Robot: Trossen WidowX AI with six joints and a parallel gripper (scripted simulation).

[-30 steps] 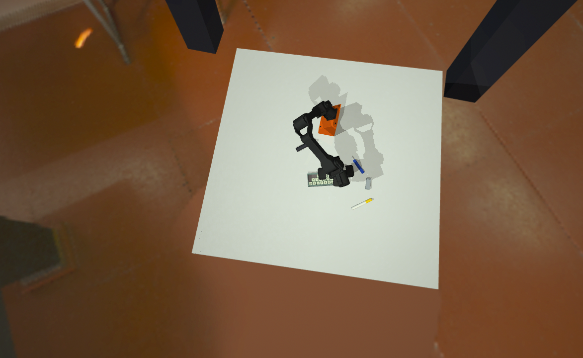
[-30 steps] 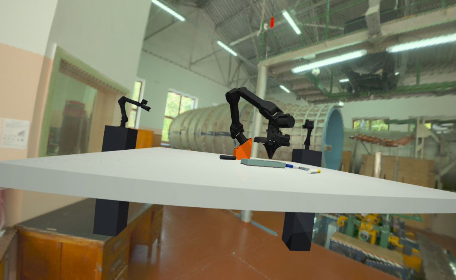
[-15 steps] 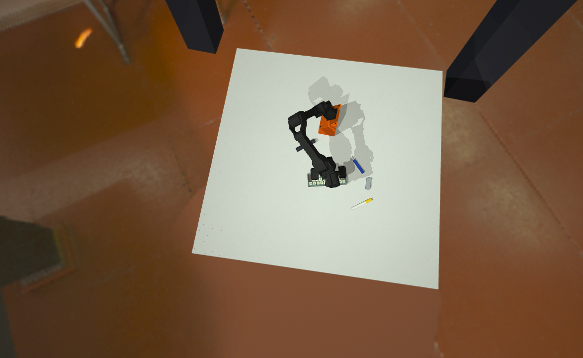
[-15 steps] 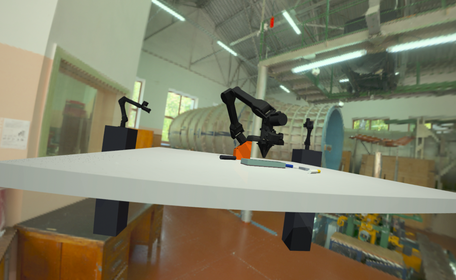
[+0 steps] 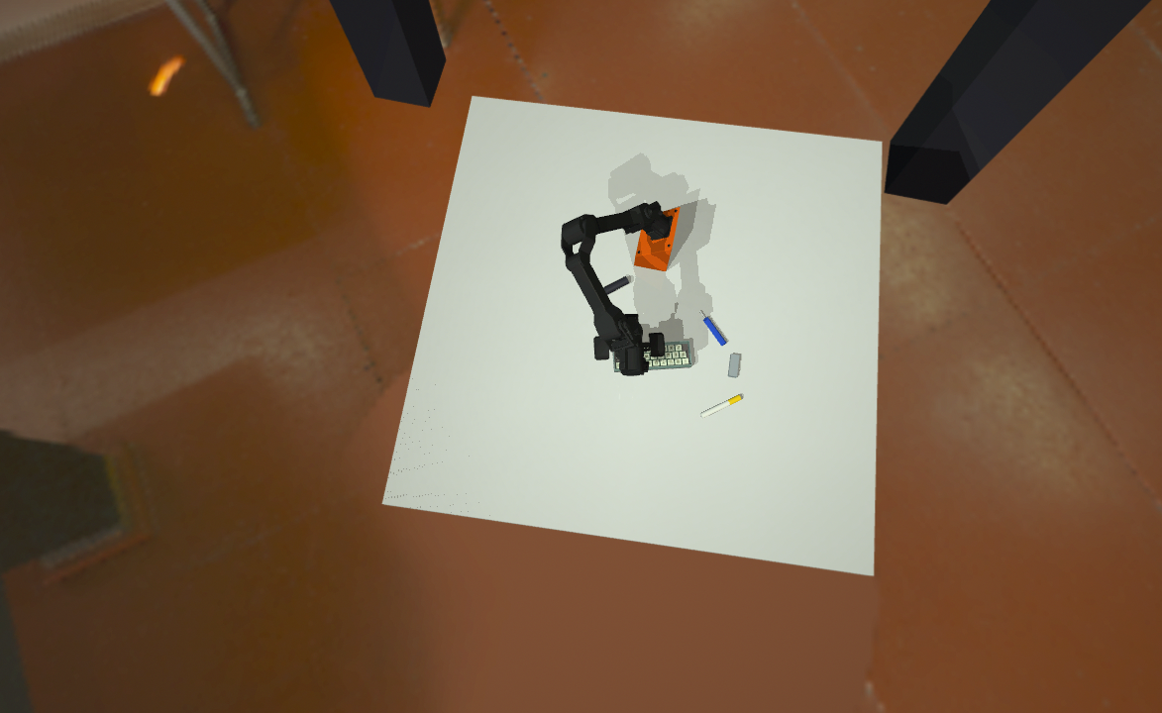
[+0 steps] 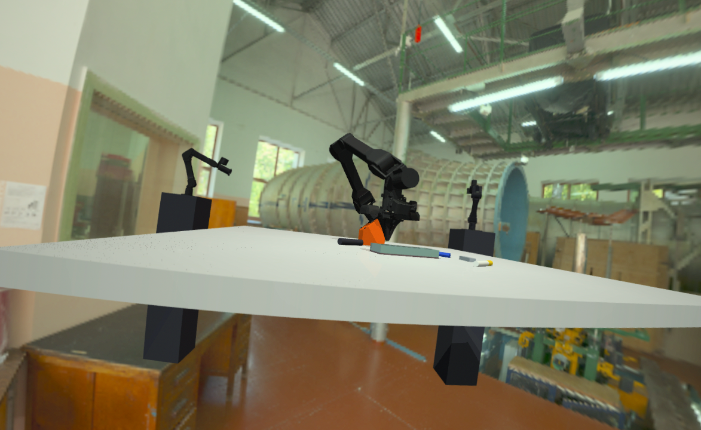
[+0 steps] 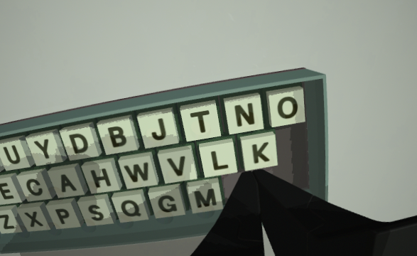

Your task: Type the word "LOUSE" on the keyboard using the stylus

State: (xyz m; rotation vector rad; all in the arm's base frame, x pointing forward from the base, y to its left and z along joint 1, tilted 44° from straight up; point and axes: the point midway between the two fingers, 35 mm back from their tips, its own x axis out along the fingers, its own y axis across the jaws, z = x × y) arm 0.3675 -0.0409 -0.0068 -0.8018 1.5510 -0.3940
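The teal keyboard (image 6: 406,251) (image 7: 158,98) lies on the white table with its cream keys facing up. The L key (image 7: 218,157), O key (image 7: 288,109), U key (image 7: 13,155), S key (image 7: 95,212) and E key (image 7: 6,190) show in the wrist view. My gripper (image 7: 252,180) (image 6: 387,238) is shut and empty, pointing down over the keyboard. Its fingertips appear just below the K key (image 7: 262,156); contact cannot be told. A blue pen-like tool (image 5: 715,331) (image 6: 444,255) with a thin tip, possibly the stylus, lies beside the keyboard, away from the fingers.
A grey block (image 5: 734,364) (image 6: 467,258) and a white-and-yellow pen (image 5: 722,406) (image 6: 483,263) lie to the keyboard's right. A dark cylinder (image 5: 617,284) (image 6: 350,241) lies near the arm's orange base (image 5: 653,253) (image 6: 372,234), partly under the arm in the top view.
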